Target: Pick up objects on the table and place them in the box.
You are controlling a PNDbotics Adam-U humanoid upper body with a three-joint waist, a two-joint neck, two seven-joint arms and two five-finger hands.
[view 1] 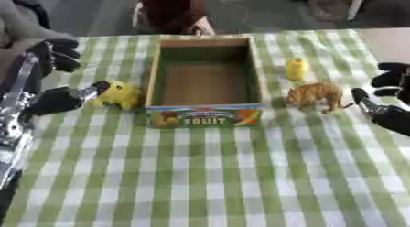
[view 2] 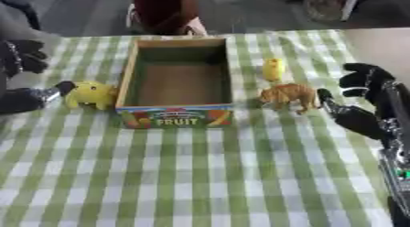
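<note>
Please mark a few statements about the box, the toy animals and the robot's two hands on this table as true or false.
1. The box is empty inside. True.
2. The orange tiger toy lies inside the box. False: it stands on the green checked tablecloth, right of the box.
3. The yellow elephant toy is left of the box, with the left hand touching it. True.
4. The right hand holds the tiger toy lifted off the table. False: the hand is open beside the tiger, which stands on the cloth.
5. A small yellow toy sits beyond the tiger, right of the box. True.
</note>
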